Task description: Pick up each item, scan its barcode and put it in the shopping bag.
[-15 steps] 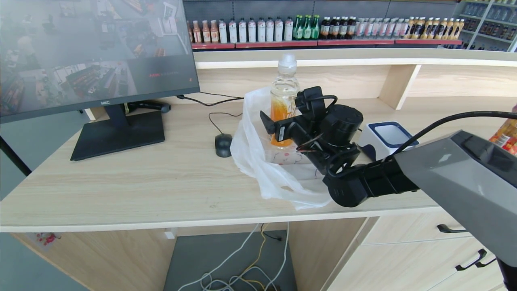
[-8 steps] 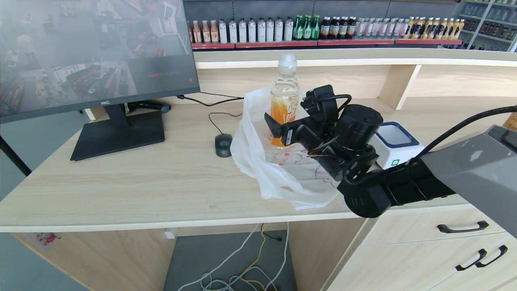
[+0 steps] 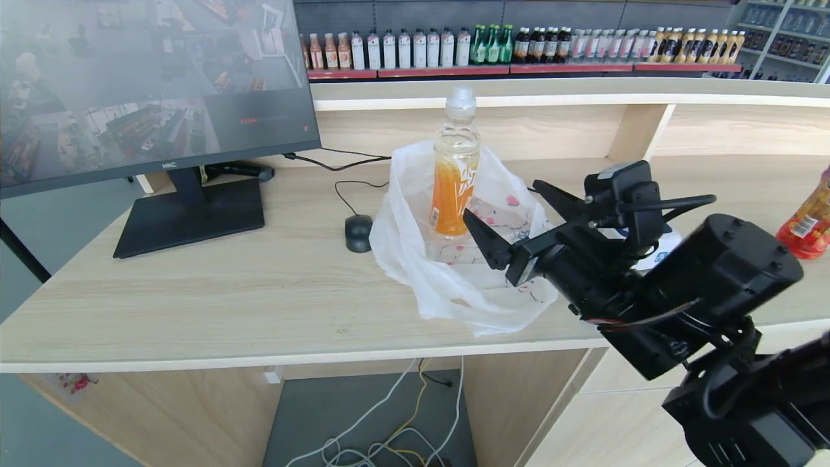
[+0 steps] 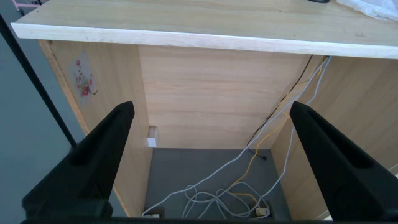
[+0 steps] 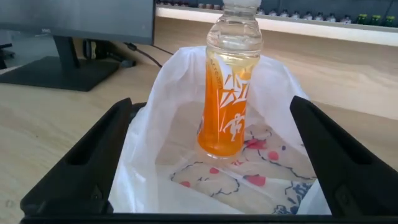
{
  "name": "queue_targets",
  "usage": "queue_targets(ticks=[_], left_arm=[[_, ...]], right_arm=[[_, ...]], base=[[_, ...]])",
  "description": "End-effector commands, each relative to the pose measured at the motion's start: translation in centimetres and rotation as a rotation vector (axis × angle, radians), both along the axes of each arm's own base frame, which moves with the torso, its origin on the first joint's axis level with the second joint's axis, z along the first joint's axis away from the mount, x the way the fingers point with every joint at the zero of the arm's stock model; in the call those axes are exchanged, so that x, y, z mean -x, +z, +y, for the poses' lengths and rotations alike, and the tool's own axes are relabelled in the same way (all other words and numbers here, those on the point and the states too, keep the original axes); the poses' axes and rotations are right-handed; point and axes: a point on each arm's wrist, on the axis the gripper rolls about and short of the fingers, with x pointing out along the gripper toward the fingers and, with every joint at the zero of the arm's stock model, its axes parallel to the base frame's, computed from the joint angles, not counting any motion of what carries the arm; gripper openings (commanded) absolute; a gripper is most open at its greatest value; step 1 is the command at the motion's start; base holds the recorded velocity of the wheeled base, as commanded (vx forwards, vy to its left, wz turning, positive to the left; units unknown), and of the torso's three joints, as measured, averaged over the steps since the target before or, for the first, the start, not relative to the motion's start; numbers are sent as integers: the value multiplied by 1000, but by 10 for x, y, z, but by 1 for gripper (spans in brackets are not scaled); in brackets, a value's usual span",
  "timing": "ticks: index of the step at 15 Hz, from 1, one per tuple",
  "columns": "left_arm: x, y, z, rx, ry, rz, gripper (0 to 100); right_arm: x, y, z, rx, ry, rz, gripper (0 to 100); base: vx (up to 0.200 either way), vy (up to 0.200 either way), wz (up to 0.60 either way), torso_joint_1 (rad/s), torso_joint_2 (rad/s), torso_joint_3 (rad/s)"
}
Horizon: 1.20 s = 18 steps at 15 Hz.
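Head view: orange drink bottle (image 3: 454, 188) stands in shopping bag (image 3: 415, 259), done. Right gripper (image 3: 500, 199) jaws spread, empty; left gripper (image 4: 211, 109) likewise. Red-labelled bottle (image 3: 807, 224) on counter (image 3: 259, 292) probably left to scan.

— What does the right arm (image 3: 746, 402) look like?
— Matte black. It has a fat cylindrical joint (image 3: 720, 272) with small screws (image 3: 733, 221) round its face, a thin black cable (image 3: 677, 203) and fine reddish wires (image 3: 622, 322).
— And the tools?
— The right tool (image 3: 499, 196) and left tool (image 4: 212, 106) are both black, with tapering wedge fingers.
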Motion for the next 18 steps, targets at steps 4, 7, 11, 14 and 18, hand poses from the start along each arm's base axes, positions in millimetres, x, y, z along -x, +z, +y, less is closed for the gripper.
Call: queue_targets(ticks=[4, 7, 11, 14, 18], left_arm=[[0, 0, 0, -1, 1, -1, 100], [0, 0, 0, -1, 1, -1, 100], [0, 0, 0, -1, -1, 1, 100], [0, 0, 0, -1, -1, -1, 100], [0, 0, 0, -1, -1, 1, 100]], right_arm=[[55, 6, -6, -73, 10, 12, 100], [68, 9, -3, -129, -25, 43, 100], [78, 3, -8, -129, -21, 74, 100], [80, -2, -12, -133, -17, 100, 100], [77, 3, -9, -157, -14, 88, 100]], base=[[0, 0, 0, 0, 0, 0], [0, 0, 0, 0, 0, 0], [0, 0, 0, 0, 0, 0], [0, 0, 0, 0, 0, 0], [0, -100, 0, -1, 1, 0]])
